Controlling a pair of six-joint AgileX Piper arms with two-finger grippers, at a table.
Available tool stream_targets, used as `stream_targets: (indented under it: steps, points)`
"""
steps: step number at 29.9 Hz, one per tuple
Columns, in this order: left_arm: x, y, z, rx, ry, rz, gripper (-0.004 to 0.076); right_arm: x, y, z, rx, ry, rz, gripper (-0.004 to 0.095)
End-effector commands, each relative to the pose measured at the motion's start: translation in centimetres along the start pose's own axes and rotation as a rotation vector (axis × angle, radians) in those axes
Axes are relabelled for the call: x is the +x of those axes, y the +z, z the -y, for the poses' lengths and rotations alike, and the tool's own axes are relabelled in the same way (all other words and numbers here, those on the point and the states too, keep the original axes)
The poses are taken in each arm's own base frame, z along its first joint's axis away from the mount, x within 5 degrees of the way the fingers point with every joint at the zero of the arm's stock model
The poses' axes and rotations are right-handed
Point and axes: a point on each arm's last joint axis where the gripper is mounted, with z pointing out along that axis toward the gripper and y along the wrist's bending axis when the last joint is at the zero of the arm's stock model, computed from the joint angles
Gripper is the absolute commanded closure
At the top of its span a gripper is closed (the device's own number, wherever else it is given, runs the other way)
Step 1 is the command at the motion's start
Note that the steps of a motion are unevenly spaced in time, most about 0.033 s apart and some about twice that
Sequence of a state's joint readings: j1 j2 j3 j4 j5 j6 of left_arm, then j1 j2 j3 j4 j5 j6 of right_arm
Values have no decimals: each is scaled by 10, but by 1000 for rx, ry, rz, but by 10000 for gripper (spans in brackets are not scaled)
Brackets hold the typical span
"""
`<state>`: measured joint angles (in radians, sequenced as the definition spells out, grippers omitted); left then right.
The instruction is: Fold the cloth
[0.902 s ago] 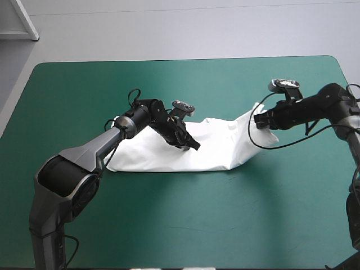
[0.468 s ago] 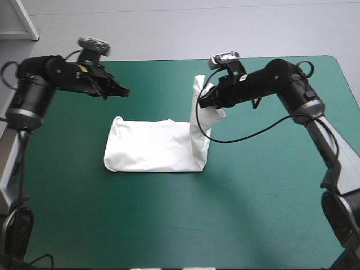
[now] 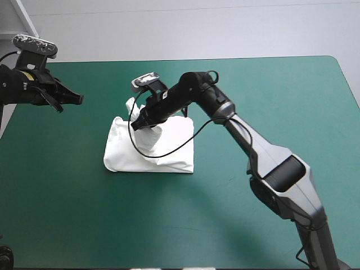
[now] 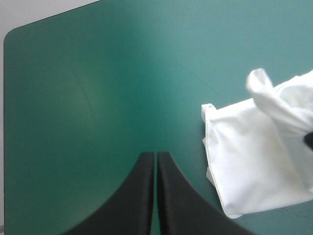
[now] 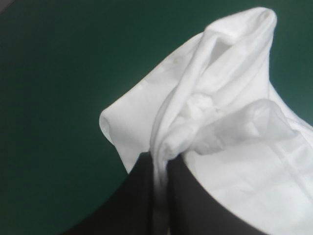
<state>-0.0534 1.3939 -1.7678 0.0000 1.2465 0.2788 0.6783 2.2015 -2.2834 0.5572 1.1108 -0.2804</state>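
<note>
Right claw [image 5: 159, 156]: nearly closed, pinching a bunched edge of the T-shirt [image 5: 234, 122], with the cloth between its black fingers.
Right claw's place: above the bundle's left end, the arm reaching across from the right edge of the bench [image 3: 253, 84].
Left claw [image 4: 156, 155]: fingers pressed together with nothing in them. It was raised near the bench's far left corner, well apart from the T-shirt.
T-shirt's place: a white folded bundle lying left of the bench's middle, somewhat nearer the far edge. The pinched end was lifted clear of the flat layers beneath.
Step in hand: probably the crosswise fold, with the gripped end being brought over the bundle's left end.
Next move: it would call for lowering the edge flush with the left end. The claw would then need to open and withdraw without dragging the top layer askew.
</note>
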Motion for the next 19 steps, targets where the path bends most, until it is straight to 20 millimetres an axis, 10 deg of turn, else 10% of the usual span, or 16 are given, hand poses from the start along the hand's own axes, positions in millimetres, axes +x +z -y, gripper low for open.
stream_targets:
  steps: [1,11,19]
  points:
    - [-3,-20,0,-12,-14,71,705,-15,-5,-25,0,-72,46,920]
    - [-3,-20,0,-10,-14,64,705,-16,10,-62,-187,-193,70,300]
    - [-2,-20,0,-9,-18,63,705,-17,-4,-72,-256,-241,85,444]
